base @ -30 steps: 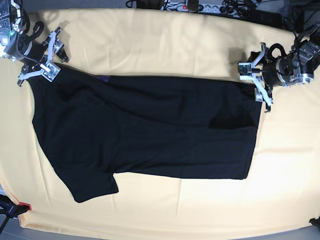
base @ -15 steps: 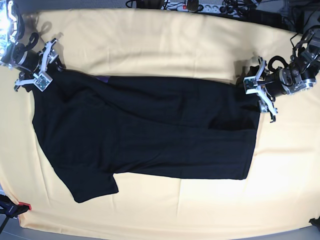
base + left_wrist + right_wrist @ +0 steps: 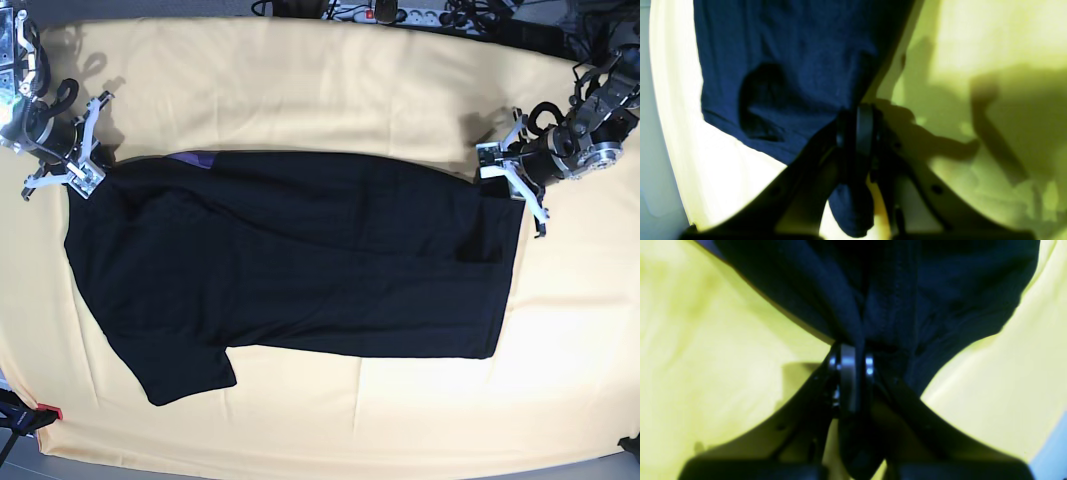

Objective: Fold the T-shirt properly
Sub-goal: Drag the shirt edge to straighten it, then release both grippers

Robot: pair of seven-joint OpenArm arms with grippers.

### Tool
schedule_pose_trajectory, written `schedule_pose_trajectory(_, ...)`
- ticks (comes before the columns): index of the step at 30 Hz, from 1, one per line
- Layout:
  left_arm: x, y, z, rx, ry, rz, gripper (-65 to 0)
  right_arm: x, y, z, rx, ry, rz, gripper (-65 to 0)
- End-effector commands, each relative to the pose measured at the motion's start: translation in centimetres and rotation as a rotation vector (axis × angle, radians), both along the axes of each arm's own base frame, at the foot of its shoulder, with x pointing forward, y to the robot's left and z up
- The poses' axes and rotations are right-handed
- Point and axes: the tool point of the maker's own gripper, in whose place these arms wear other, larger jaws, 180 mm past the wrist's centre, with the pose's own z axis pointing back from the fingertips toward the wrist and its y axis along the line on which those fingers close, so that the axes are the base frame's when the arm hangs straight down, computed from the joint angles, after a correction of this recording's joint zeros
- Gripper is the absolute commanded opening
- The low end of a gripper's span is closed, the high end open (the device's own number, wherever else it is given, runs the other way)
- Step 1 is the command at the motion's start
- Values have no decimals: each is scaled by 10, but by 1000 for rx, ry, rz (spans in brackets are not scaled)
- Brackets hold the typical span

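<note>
The black T-shirt [image 3: 290, 260] lies spread on the yellow table cover, folded lengthwise, one sleeve pointing to the front left. A strip of purple print [image 3: 195, 157] shows at its far edge. My left gripper [image 3: 510, 185], on the right of the base view, is shut on the shirt's far right corner [image 3: 826, 100]. My right gripper [image 3: 88, 170], on the left of the base view, is shut on the far left corner of the shirt [image 3: 893, 306]. Both held corners are only just gripped. The small label is hidden.
The yellow cover [image 3: 330, 90] runs beyond the shirt on all sides. Cables and a power strip [image 3: 400, 14] lie past the far edge. A dark stand with a red part [image 3: 25, 415] sits at the front left corner.
Both grippers have closed on the shirt's far corners. The right gripper moved left and down, the left gripper shifted toward the corner. The far edge now bows more.
</note>
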Motion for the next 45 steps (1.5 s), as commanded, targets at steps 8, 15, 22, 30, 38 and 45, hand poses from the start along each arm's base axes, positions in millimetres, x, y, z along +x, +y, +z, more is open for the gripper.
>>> schedule_pose_trajectory(8, -5, 5, 32, 19, 0, -64, -650, -10, -2, 23, -66, 38, 74, -650)
schedule_pose_trajectory(15, -36, 17, 25, 62, 180, -120, -650, -30, -8, 14, -93, 100, 89, -650)
schedule_pose_trajectory(22, -70, 7, 34, 33, 332, -191, -650, -68, -6, -2, -112, 210, 105, -650)
schedule_pose_trajectory(30, -100, 1, 35, 18, 411, -226, -650, -114, 11, -7, -115, 303, 171, -650)
schedule_pose_trajectory(38, -123, 18, 16, 126, 448, -271, -650, -112, -8, -8, -233, 287, 165, -650)
schedule_pose_trajectory(45, -124, 25, 20, 140, 461, -264, -650, -138, -13, -16, -255, 373, 182, -650)
